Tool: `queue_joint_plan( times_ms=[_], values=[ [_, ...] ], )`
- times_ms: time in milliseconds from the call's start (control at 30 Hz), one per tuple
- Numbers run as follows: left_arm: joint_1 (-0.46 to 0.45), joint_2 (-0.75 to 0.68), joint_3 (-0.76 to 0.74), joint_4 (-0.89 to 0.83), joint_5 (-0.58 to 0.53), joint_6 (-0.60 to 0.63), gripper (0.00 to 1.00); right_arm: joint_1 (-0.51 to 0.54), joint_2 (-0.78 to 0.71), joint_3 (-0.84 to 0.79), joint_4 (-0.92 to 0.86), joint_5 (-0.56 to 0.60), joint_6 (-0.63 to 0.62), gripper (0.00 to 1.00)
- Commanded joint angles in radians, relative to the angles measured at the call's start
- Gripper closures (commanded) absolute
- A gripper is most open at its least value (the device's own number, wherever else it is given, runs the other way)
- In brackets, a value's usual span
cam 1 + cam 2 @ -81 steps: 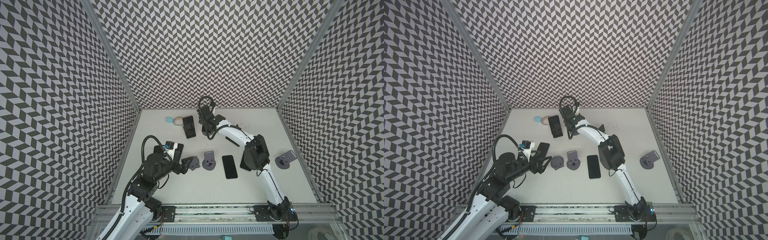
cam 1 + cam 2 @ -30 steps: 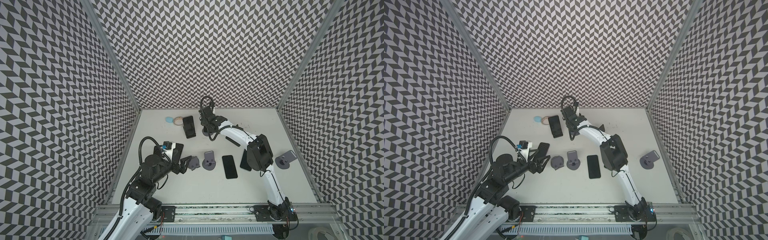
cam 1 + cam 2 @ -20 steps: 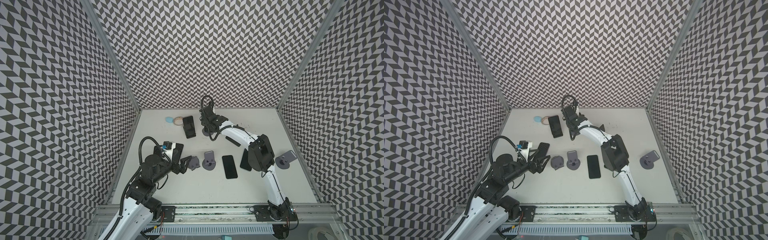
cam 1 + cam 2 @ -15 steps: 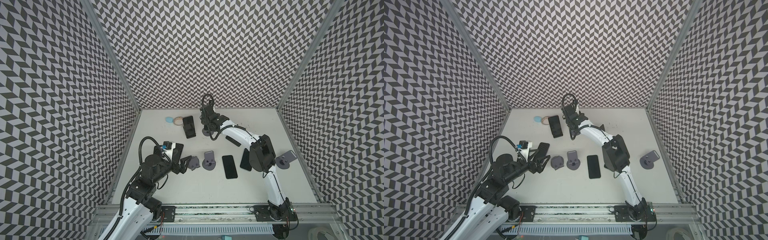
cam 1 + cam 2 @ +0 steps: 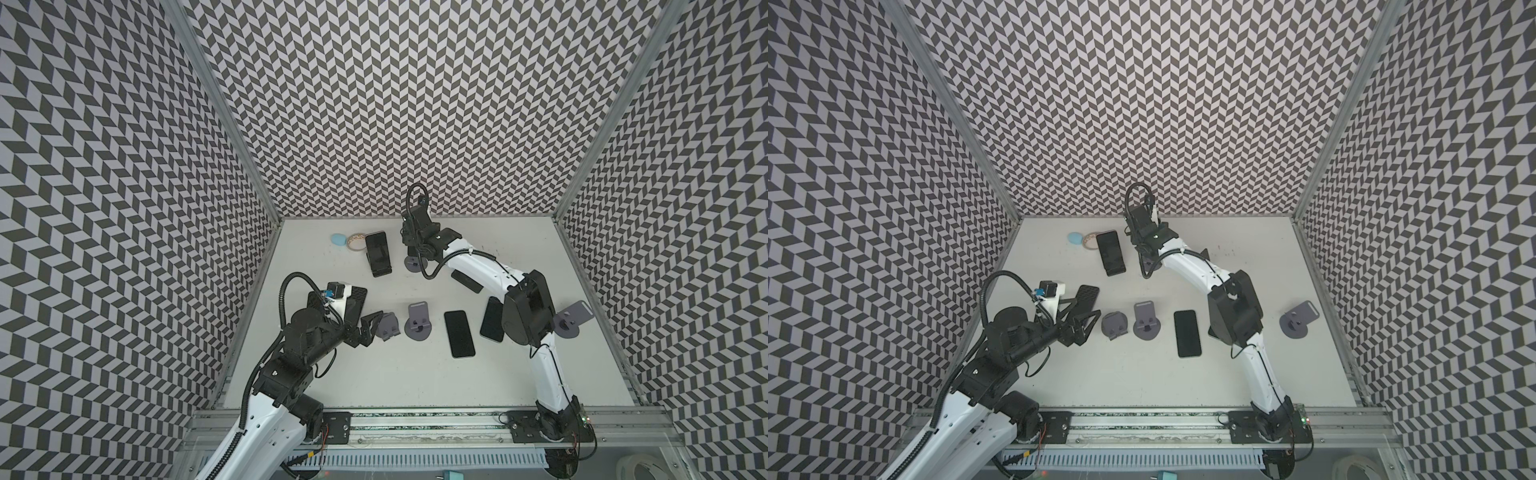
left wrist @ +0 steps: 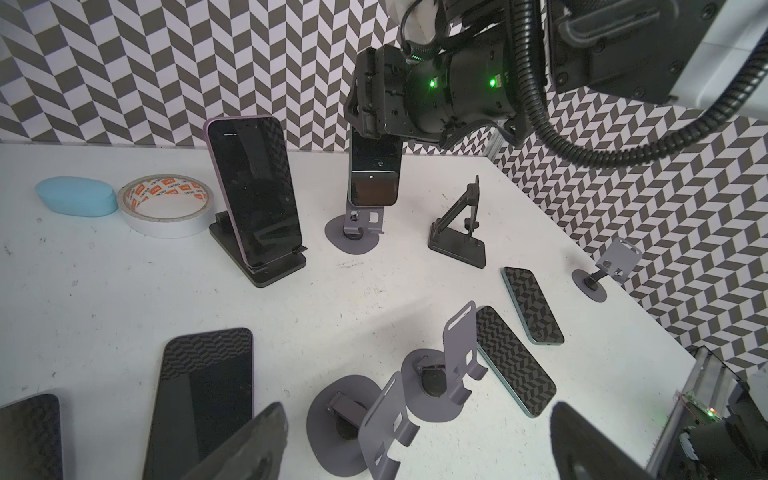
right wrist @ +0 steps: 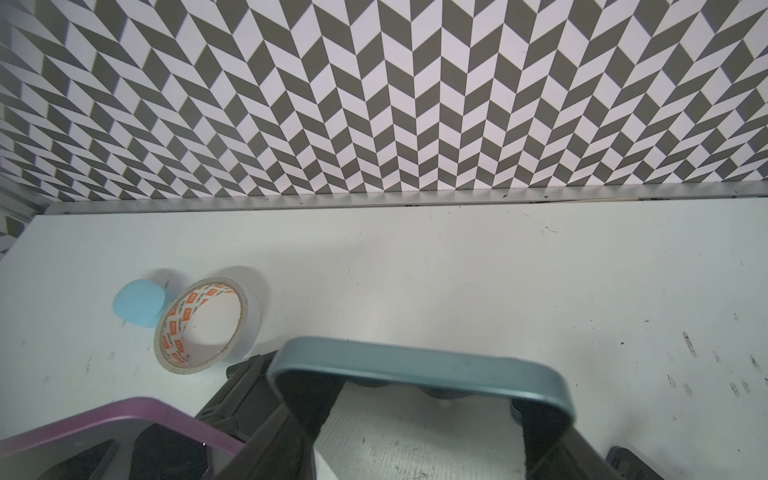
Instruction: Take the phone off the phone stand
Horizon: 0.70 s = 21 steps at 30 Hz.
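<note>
Phone (image 6: 374, 178) now clear above stand (image 6: 354, 237)

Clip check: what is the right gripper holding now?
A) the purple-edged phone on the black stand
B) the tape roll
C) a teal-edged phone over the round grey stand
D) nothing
C: the right gripper clamps the teal-edged phone by its top, above the round grey stand.

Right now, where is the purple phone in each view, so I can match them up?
Top view: purple phone at back left, just right of the tape.
Top view: purple phone in the same place.
Left wrist: purple phone on a black stand, between the tape and the teal phone.
Right wrist: only its purple top edge, beside the teal phone.
Shared landmark: the tape, next to it in every view.
</note>
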Motion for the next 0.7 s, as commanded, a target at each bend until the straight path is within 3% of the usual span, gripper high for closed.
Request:
queue_joint_plan(
  times_ms=[0, 667],
  values=[
    [-0.005, 0.004, -0.002, 0.004, -0.015, 0.003, 0.02, -0.002, -0.084, 0.005, 0.06, -0.006, -0.026, 0.48],
    [-0.003, 0.166, 0.051, 0.061, -0.062, 0.08, 0.02, -0.022, -0.25, -0.097, 0.142, -0.131, -0.185, 0.5]
  ],
)
